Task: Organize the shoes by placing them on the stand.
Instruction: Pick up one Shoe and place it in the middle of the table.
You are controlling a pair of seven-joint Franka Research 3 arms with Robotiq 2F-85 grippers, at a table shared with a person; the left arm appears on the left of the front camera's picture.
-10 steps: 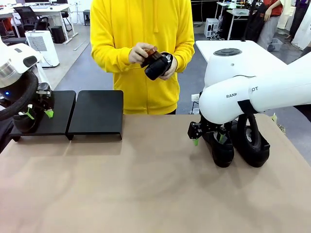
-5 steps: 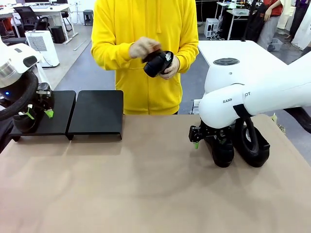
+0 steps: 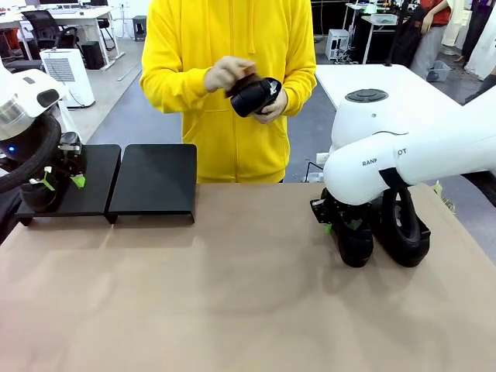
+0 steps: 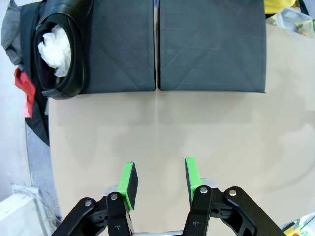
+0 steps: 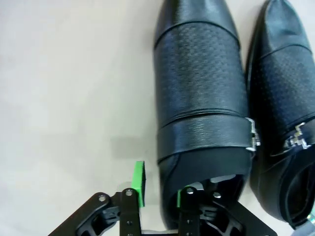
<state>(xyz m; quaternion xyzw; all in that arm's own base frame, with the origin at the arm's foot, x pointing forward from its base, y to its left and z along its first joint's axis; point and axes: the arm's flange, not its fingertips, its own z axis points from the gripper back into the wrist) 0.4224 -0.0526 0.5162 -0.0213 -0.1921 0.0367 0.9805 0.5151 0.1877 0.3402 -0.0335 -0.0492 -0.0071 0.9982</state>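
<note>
Rounded, glossy white right arm (image 3: 411, 155), grey lettering at its 9 o'clock side. Left gripper (image 4: 158, 179): black screwed linkages, green pads (image 4: 129, 179). The person wears a yellow long-sleeved hoodie (image 3: 229, 132).

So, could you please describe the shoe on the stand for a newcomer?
At the table's far left, the stand's two black platforms sit side by side. The shoe lies at the left platform's outer end. Alone on the stand, it shows white paper inside; the pair sits on the table.
</note>
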